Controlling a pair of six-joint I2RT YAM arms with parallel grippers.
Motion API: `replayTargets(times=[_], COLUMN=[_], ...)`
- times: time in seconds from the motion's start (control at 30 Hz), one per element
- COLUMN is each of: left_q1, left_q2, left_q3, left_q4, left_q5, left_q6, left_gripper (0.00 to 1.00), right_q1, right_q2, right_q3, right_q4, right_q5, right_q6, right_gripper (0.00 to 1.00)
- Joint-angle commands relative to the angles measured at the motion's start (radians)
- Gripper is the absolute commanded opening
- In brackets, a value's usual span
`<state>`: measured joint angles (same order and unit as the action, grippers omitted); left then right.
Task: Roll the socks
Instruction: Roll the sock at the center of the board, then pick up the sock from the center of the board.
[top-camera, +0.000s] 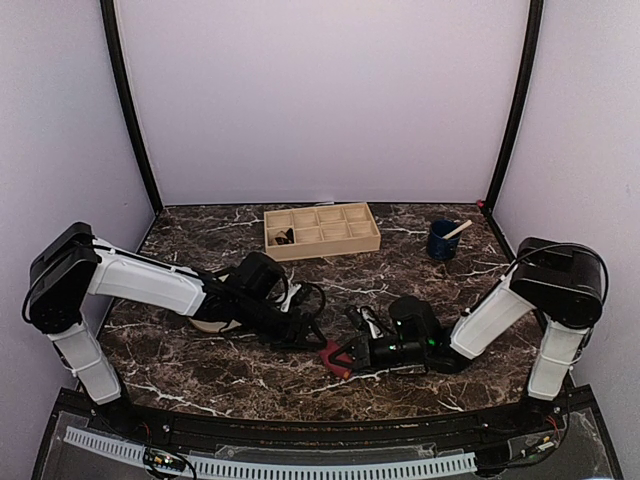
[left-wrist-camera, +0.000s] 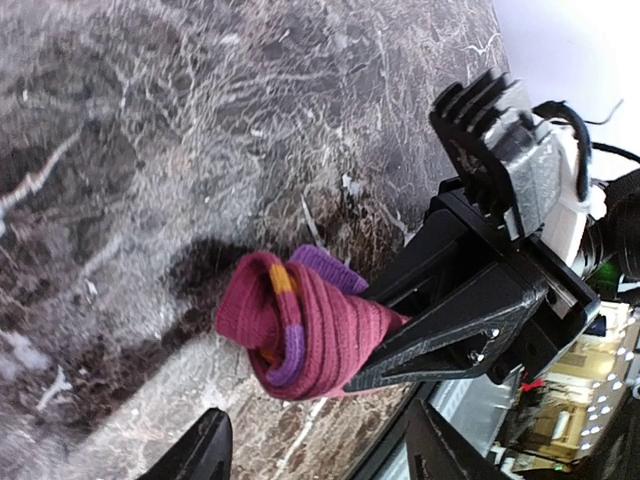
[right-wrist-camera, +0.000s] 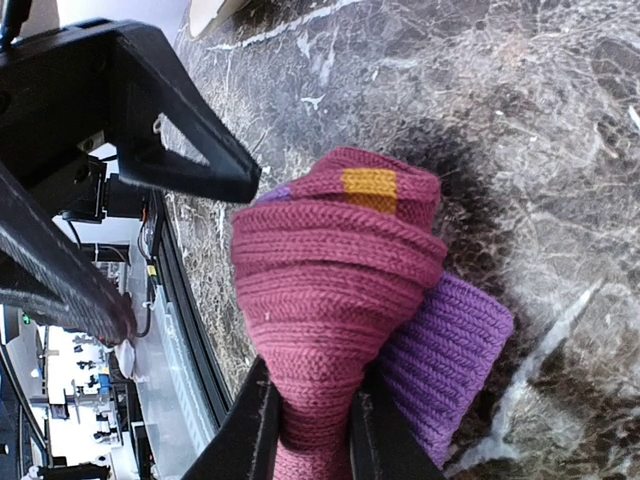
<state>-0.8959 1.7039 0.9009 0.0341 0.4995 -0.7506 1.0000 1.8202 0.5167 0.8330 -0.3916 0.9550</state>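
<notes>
Wooden divided tray (top-camera: 322, 247), blue cup (top-camera: 441, 241) on dark marble table (top-camera: 200, 232)

In the wooden tray (top-camera: 322, 230), a dark item (top-camera: 285, 237) in the near-left compartment is too small to identify. Nearer than the tray and to its left, the left arm covers most of a pale plate (top-camera: 207, 324). The magenta sock (right-wrist-camera: 335, 300) runs off the bottom edge of the right wrist view.

White shells covered the left arm (top-camera: 140, 280) and the right arm (top-camera: 495, 315), black blocky joints at each bend. Black cables (top-camera: 318, 292) looped off the left wrist. The right arm's fingers (left-wrist-camera: 450, 320) were matte black, layered plastic, two small screws (left-wrist-camera: 482, 345) showing.
</notes>
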Motion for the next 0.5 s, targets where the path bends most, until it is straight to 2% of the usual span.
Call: replayTargets(times=[0.0,0.27,0.47], left_q1=[-0.011,-0.045,-0.050], left_q2=[0.011,0.055,0.061], left_q3=[-0.005,0.021,0.010], left_q4=[-0.017,-0.028,-0.007], left_q5=[0.039,0.073,0.018], left_q6=[-0.089,-0.182,-0.267], left_gripper=[0.62,0.66,0.67], right_q1=[-0.008,0.005,0.018], right_q2=[0.013,0.046,0.056], right_q3=[0.024,0.064,0.075], right_q4=[0.012,-0.009,-0.017], right_q5=[0.022,0.046,0.064], right_q6=[-0.029,-0.062,-0.076], right_gripper=[0.13,0.13,0.12])
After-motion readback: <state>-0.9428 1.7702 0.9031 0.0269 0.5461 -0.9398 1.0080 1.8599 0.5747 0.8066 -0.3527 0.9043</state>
